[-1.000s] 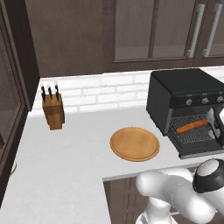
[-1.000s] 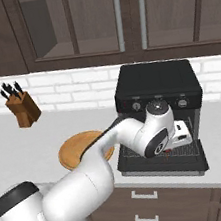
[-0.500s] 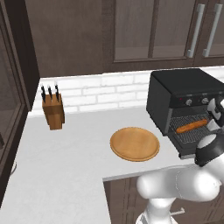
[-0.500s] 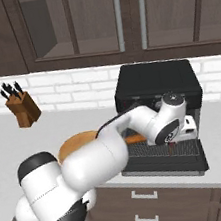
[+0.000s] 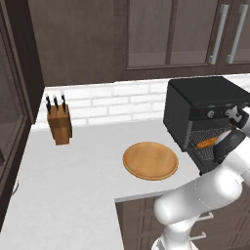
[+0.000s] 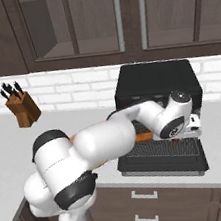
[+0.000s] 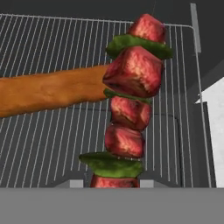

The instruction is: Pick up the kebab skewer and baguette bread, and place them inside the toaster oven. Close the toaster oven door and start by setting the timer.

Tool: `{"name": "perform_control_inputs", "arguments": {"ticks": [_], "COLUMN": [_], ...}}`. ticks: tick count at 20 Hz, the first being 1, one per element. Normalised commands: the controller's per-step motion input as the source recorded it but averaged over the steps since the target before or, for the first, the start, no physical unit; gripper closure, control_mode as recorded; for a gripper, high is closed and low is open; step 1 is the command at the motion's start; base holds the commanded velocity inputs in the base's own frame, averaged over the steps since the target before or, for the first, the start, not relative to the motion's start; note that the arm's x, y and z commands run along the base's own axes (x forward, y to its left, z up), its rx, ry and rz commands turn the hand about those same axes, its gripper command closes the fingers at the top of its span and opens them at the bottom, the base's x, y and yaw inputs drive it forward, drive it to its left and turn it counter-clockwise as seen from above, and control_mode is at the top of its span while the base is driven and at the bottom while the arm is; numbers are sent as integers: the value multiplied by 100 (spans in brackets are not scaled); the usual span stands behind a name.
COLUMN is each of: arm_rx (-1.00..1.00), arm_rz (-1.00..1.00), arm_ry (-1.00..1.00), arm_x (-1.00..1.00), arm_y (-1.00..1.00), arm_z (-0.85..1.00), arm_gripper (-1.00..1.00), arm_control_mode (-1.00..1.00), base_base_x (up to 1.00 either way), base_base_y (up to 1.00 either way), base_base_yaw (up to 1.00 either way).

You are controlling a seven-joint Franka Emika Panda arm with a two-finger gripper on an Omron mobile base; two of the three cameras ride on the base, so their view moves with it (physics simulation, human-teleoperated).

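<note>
My gripper (image 7: 113, 183) is shut on the kebab skewer (image 7: 131, 87), whose red meat chunks and green pieces stand up from between the fingertips. The skewer hangs just above the wire rack (image 7: 43, 148) inside the toaster oven (image 6: 155, 77). On that rack lies the baguette bread (image 7: 48, 92), with one end behind the skewer. The toaster oven door (image 6: 164, 162) is folded down flat in front. From the left base view, the baguette bread (image 5: 207, 143) shows in the mouth of the toaster oven (image 5: 205, 100), next to my hand.
A round wooden plate (image 5: 150, 160) sits bare on the counter left of the oven. A knife block (image 5: 59, 124) stands at the back left by the brick wall. Dark cabinets hang above.
My arm has swung right and the hand with the skewer has moved further into the oven's mouth. The baguette has stayed on the rack.
</note>
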Motion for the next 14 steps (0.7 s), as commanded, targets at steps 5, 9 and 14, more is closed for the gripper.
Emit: {"name": "perform_control_inputs", "arguments": {"ticks": [5,9,14], "arm_rx": [2,4,3], "arm_rz": [-8,-9,-10], "arm_ry": [0,0,0], "arm_x": [10,18,24], "arm_y": [-9,0,-3], "arm_z": [-26,-10,-11], "arm_gripper": [100,100,100], "arm_control_mode": [-100,-100,-100], "base_base_x": [0,0,0], "base_base_y": [0,0,0], "base_base_yaw": [0,0,0]}}
